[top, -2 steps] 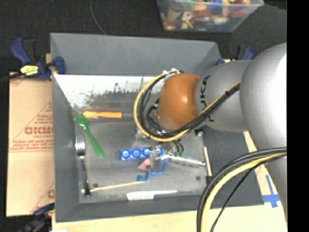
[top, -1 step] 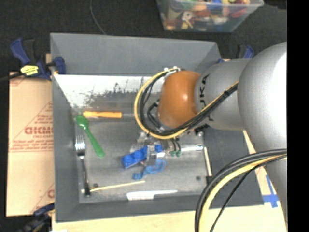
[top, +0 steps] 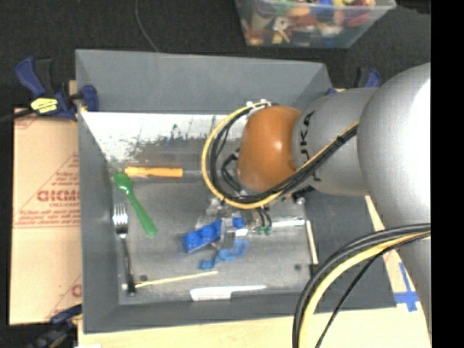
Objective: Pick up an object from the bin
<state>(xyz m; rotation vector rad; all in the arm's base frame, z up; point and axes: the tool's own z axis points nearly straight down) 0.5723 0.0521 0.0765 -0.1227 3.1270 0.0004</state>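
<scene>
Along the lower edge of the bin (top: 196, 85) floor, nearest the camera, lie a flat white strip (top: 228, 291) and, just above it, a thin wooden stick (top: 174, 279) running leftward toward the lower left corner. Next in, at the middle of the floor, are two blue plastic things: a small blue scrap (top: 232, 252) and, up and left of it, a chunkier blue plastic piece (top: 204, 237). The gripper (top: 234, 221) hangs low over the floor right beside that blue plastic piece, at its upper right end, with the arm's orange cover (top: 266, 146) and looped cables above it hiding much of the tool. I cannot tell whether the gripper is open or closed, nor whether it touches the blue piece. By my reading the arm is down in the bin and set at a likely target, but nothing is seen lifted, so closing, gripping and raising are left to do. To the left, well apart from the gripper, a green spoon (top: 135, 204) lies slantwise beside a metal fork (top: 121, 222), and farther up an orange pencil-like stick (top: 154, 172) lies near the far wall. None of these crowds the blue piece; the scrap just below it is the one neighbour that might get nudged or caught along. Beyond the bin, at the top of the frame, stands a clear tub (top: 312, 13) of mixed toys.
</scene>
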